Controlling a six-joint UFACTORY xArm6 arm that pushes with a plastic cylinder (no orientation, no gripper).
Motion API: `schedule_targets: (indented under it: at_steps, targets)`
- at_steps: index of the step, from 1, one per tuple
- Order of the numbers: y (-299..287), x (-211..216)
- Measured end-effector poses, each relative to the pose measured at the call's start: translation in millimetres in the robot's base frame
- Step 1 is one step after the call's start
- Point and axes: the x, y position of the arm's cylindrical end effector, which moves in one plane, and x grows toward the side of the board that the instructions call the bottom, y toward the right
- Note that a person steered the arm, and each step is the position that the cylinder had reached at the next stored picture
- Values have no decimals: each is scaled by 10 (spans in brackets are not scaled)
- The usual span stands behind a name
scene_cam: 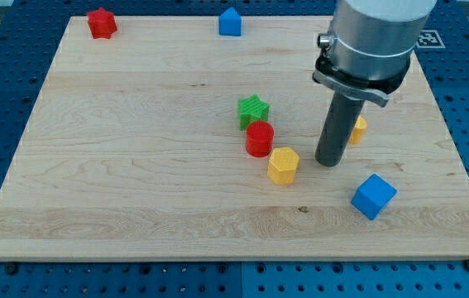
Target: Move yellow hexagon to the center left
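The yellow hexagon (283, 165) lies on the wooden board a little right of the centre, just below and to the right of a red cylinder (260, 138). A green star (253, 110) sits right above the red cylinder. My tip (328, 162) rests on the board just to the right of the yellow hexagon, with a small gap between them. Another yellow block (357, 128) is partly hidden behind the rod, to its right.
A blue cube (374, 195) lies at the lower right. A red block (101, 22) sits at the board's top left and a blue pentagon-like block (230, 21) at the top centre. The board (135, 165) lies on a blue perforated table.
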Motion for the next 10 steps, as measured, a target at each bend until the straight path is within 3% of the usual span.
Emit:
schedule_targets:
  at_steps: [1,6,8,10]
  targets:
    - [-111,207]
    - [-1620,-62]
    - [-1811,213]
    - [-2235,-145]
